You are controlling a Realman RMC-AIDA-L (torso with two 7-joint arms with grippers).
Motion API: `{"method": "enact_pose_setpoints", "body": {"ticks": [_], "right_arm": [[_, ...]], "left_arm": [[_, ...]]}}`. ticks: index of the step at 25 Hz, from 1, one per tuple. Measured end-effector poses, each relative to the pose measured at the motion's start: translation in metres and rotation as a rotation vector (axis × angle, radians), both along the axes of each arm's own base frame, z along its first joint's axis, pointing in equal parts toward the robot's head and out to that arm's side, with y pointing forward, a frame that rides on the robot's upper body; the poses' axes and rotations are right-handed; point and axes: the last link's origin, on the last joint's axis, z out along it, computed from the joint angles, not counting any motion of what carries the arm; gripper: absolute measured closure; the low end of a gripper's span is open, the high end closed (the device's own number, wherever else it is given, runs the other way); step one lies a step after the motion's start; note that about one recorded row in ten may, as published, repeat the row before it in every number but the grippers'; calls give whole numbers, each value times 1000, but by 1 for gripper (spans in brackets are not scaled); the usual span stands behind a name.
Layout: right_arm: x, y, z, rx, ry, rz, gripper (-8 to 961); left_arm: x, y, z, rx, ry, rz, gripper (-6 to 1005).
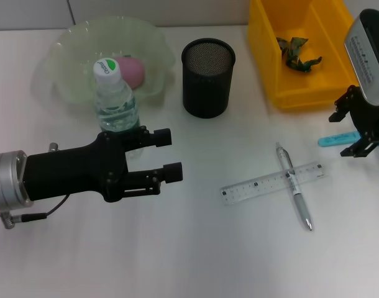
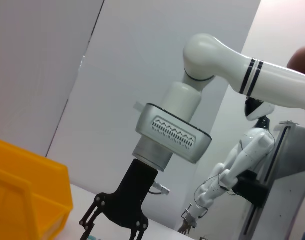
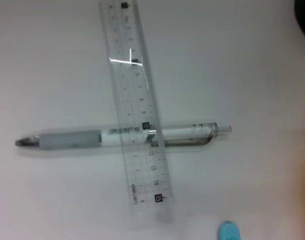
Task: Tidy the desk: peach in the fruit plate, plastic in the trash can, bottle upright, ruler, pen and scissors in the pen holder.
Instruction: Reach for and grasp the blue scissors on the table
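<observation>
Currently the white desk (image 1: 196, 261) carries, at its far right corner, a yellow trash can (image 1: 301, 93) with crumpled green plastic (image 1: 298, 53) inside. Far left edge: pale green fruit plate (image 1: 65, 53) holding the pink peach (image 1: 132, 69). Left gripper (image 1: 168, 155) extends well above the left half of the desk, fingers spread wide and holding nothing, just beside the bottle (image 1: 115, 99), which stands upright near the plate. Right gripper (image 1: 357, 139) hangs at the right edge, fingers parted, over the blue scissors handle (image 1: 338, 139). Black mesh pen holder (image 1: 207, 77) stands at far centre. Clear ruler (image 1: 273, 182) lies across the pen (image 1: 294, 186), right of centre.
</observation>
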Motion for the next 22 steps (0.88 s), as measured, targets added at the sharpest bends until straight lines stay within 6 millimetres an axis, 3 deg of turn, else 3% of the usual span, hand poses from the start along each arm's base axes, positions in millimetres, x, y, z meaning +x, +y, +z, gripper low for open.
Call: {"method": "enact_pose_setpoints", "body": {"ticks": [3,11,22], "right_arm": [[3,0,-3,-6,-3,21,213],[10,3,-8,2,-5,45,228],[14,10,-3,84,25,30,487]], "left_arm": [[-1,0,0,2,-2,4,215],[-2,1,2,13,-9,18,215],[-1,-1,0,2,-13,26,215]]}}
